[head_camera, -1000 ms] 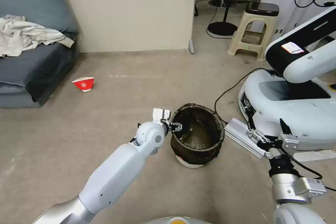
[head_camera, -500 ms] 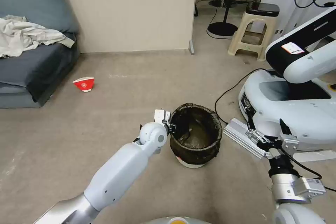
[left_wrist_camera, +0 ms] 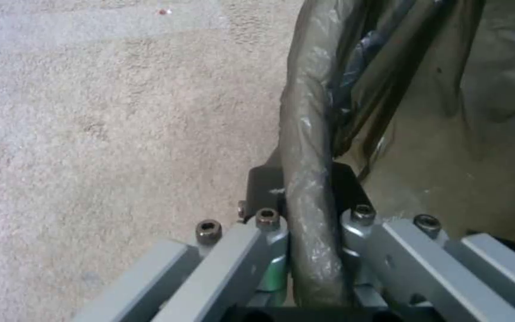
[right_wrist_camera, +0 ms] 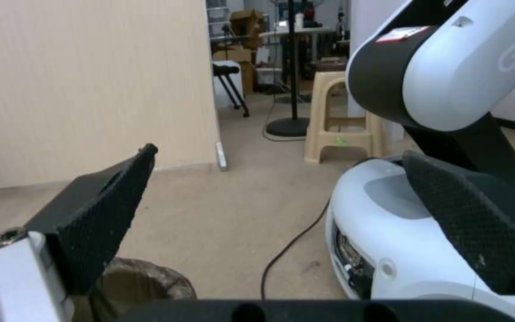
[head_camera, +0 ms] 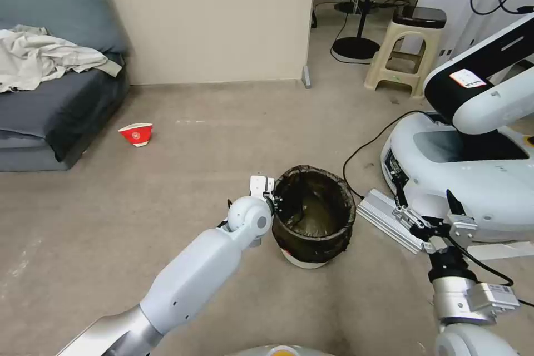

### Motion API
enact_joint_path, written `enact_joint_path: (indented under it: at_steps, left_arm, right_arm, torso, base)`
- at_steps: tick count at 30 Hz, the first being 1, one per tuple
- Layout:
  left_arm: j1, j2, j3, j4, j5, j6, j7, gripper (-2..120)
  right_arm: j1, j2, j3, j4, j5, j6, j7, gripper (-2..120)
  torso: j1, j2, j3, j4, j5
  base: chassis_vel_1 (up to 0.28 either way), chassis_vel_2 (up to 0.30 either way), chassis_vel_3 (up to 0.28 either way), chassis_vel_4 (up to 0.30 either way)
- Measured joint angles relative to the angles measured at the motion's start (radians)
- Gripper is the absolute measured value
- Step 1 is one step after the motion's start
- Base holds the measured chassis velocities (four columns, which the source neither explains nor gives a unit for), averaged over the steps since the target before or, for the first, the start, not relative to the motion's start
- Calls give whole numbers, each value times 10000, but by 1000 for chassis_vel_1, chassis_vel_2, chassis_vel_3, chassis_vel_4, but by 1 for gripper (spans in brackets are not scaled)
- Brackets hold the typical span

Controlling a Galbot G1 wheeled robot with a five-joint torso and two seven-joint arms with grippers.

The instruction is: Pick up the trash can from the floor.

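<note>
**Rim gripped, lift not yet evident**

The trash can (head_camera: 313,214), a small round bin lined with a dark brownish-black plastic bag over a white base, sits at lower centre of the head view, its base apparently on the smooth beige-grey floor (head_camera: 167,189). The left gripper (head_camera: 275,202) meets the rim on the can's left side. Judged from this, 1 step is done, the grasp, and the raising remains.

The left wrist view supplies what the head view cannot resolve: both fingers (left_wrist_camera: 265,192) are clamped on the bag-wrapped rim, 1 outside the wall and 1 inside.

The right gripper (head_camera: 431,222), lower right in the head view, hangs idle with its jaws spread wide and holding nothing; its wrist view catches the can's rim (right_wrist_camera: 144,286) at lower left.
</note>
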Motion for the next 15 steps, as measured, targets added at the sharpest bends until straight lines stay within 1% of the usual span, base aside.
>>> enact_joint_path:
  at_steps: [8,15]
  left_arm:
    - [147,116,-277,-361,-111,-137,47,2]
    - [174,267,-820,-1160,-674,-123,18,0]
  right_arm:
    - [-33,2,12,50,0,9,13,100]
    - [-76,2,21,93,-6,9,26,100]
  torso:
    - [2,-8,9,-6,-6]
    - [3,-9,9,-3,-4]
  base:
    - [0,0,0,0]
    - [0,0,0,0]
